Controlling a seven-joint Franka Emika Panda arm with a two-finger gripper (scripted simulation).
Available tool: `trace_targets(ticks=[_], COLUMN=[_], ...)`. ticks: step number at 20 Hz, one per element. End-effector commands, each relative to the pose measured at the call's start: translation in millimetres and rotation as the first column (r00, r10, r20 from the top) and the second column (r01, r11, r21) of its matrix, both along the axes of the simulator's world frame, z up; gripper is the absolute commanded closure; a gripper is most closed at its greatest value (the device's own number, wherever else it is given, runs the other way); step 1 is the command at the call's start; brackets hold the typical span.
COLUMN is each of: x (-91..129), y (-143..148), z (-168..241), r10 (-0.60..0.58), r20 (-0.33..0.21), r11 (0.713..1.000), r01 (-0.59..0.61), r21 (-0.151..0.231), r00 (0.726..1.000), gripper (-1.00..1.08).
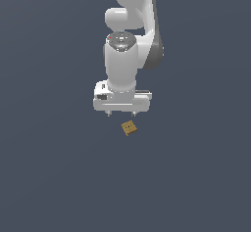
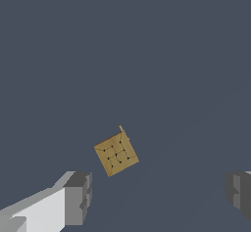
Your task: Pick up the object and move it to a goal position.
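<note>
the white franka gripper (image 1: 121,113) hung pointing down over the flat grey-blue ground (image 1: 49,177), its 2 fingers spread wide and nothing between them. in the wrist view the grey fingertips (image 2: 78,197) sat far apart at the 2 lower corners of the frame, with bare ground in the gap, so the hand was fully or nearly fully parted and empty. the object, a small tan-brown square block (image 1: 129,127) with dark grid lines on its face, appeared to lie flat on the ground just beside the gripper rather than under it. in the exterior view it showed a little below the fingertips and slightly toward the exterior view's right of the midpoint between them. in the wrist view the block (image 2: 116,153) lay ahead of the line that joins the 2 fingers, and well off midway between them, much closer to the left, white finger. the block was square, so it had no long axis, but its edges were turned at an angle to the line of the fingers. in my judgement the next move called for a short sideways shift to bring the gap over the block, perhaps a wrist turn to square the pads to its sides, then a descent.
</note>
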State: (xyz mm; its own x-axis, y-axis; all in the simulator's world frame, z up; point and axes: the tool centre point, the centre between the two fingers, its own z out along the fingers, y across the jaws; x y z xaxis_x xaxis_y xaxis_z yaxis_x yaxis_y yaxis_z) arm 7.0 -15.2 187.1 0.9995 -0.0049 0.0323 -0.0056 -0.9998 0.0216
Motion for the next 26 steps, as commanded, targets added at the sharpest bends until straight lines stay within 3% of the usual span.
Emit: trace_targets(ticks=[1,13,26], x=[0,-1,-5], y=[0,-18,-5], z=[0,-2,-33], r10=[0.0,0.028,0.137], r20=[0.0,0.002,-0.01], r11=[1.0,0.999,0.99], r01=[0.0,-0.028,-0.137], r21=[0.0,-0.018,-0.015], r00=[1.0,1.0,0.991], gripper=[-0.92,-0.92,-0.92])
